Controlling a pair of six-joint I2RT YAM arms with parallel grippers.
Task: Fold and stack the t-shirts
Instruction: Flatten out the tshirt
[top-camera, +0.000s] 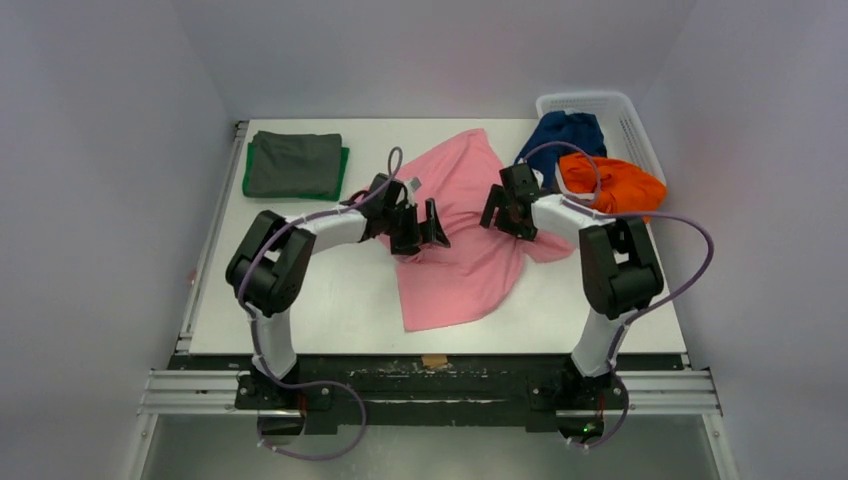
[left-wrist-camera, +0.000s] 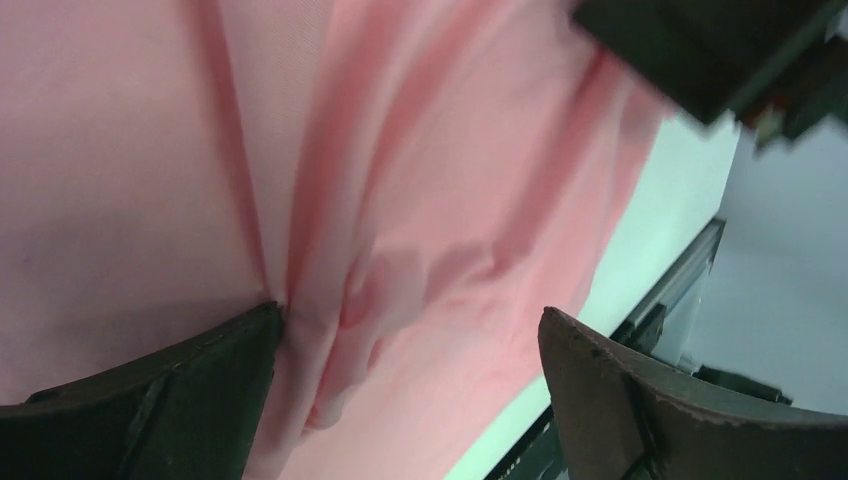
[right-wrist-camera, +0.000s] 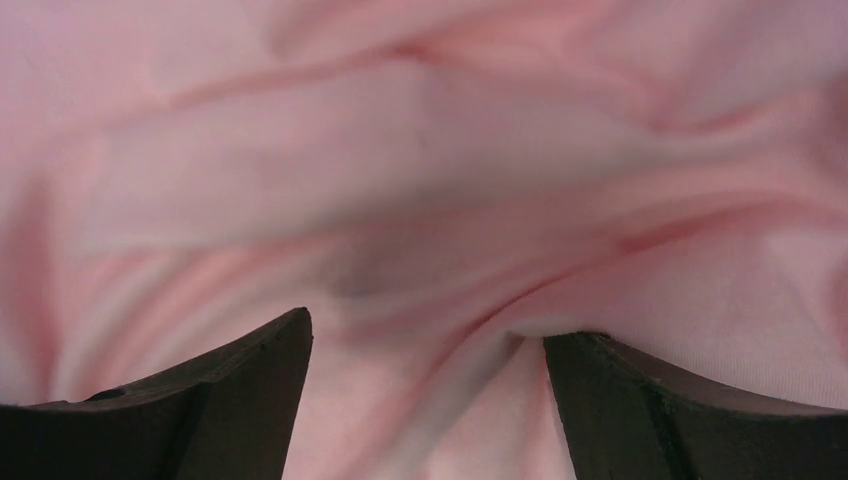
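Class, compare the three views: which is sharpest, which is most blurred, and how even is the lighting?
Top view: sharpest, evenly lit, no glare on the table. Left wrist view: the pink shirt is soft, too close to focus, though its creases are readable. Right wrist view: most blurred, folds hazy, a dim shadow at the centre; its fingers are dark with little detail.
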